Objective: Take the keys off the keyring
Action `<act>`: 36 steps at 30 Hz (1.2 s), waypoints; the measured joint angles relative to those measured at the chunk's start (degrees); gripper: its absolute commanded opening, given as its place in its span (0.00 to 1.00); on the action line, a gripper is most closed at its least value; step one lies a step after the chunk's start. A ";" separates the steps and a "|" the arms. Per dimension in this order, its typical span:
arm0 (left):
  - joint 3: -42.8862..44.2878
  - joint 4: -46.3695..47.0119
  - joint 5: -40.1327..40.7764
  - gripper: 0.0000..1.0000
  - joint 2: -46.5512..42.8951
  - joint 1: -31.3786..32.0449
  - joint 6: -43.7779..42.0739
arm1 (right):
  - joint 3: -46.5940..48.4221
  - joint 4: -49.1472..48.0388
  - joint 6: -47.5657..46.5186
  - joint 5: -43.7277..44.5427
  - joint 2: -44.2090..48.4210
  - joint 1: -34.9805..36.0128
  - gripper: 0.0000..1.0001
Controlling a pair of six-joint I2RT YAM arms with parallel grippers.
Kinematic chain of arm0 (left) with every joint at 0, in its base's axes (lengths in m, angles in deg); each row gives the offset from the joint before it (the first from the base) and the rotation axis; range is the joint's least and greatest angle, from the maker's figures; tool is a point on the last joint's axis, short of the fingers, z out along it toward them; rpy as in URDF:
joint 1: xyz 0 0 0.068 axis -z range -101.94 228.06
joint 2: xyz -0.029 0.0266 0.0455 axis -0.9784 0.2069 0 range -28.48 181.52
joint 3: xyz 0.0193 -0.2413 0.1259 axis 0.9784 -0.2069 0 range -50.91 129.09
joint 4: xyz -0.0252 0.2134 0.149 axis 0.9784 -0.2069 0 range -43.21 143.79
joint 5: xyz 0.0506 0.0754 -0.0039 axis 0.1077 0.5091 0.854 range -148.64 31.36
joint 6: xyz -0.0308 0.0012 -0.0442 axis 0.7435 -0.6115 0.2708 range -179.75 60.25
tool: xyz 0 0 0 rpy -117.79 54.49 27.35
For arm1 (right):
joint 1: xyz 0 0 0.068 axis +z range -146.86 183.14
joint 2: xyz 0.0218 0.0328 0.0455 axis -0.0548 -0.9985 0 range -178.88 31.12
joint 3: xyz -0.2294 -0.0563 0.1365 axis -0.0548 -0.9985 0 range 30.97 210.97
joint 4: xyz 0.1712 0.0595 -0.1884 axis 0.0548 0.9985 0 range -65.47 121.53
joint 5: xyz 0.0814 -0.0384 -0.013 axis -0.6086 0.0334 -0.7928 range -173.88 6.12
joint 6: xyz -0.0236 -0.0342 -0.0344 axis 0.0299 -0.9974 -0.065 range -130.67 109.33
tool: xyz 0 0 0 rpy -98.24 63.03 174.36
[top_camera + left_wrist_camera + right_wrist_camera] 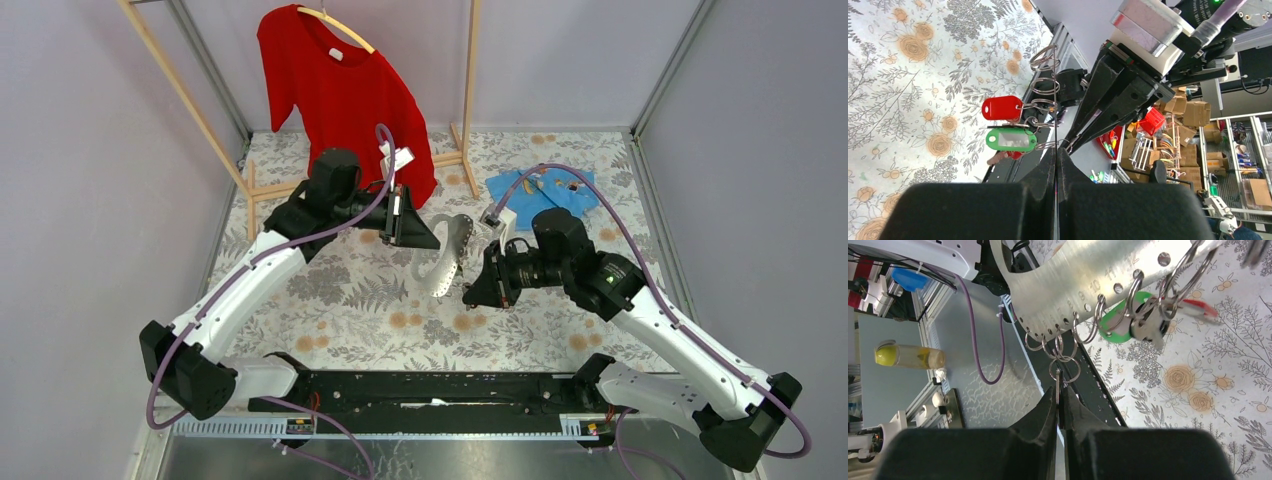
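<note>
1. Keyring (1083, 280): a wide, flat grey band with a row of punched holes and stamped numerals. It sits at the centre of the overhead view, between the two grippers, over the floral table (330, 300).
2. Wire rings (1045, 75): several pass through the holes along the band's edge. In the left wrist view they stack in a column at the upper middle of the frame.
3. Keys (1148, 326): they hang from the wire rings, on the keyring. The green key (1010, 139) sits just below the red key (1002, 107), left of centre in the left wrist view. A black one cannot be made out.
4. Left gripper (1056, 155): the fingers are drawn narrow at the bottom centre of its own view. The band runs edge-on between them and they clamp it.
5. Right gripper (1060, 390): the fingers are narrow at the bottom centre of its own view. The tips nip a small wire ring (1064, 371) that hangs below the band.
6. Containers:
   - A clear bottle (910, 356) lies on its side at the left edge of the right wrist view, off the table. It holds yellowish contents.
   - A red basket (1152, 120) and cardboard boxes (1195, 112) stand at the right of the left wrist view. Their contents cannot be told.
7. Other items: a blue cloth (545, 190) lies at the upper right of the table in the overhead view. A red shirt (340, 90) hangs from a wooden rack (190, 100) at the upper left.
</note>
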State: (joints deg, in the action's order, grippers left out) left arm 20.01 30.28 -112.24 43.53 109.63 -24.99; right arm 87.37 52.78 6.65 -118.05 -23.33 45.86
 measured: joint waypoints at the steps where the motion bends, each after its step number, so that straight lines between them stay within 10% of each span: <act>1: 0.00 -0.35 0.35 0.00 0.02 0.00 -0.35 | 0.00 0.22 0.00 0.00 0.00 0.00 0.00; 36: -1.20 -0.90 10.01 0.00 -4.52 6.51 -11.52 | 7.54 9.90 1.66 1.81 -6.73 0.70 0.00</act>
State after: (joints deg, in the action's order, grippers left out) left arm 18.80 29.38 -102.23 39.01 116.14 -36.50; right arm 94.91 62.69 8.31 -116.24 -30.07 46.56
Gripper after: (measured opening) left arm 0.006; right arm 0.102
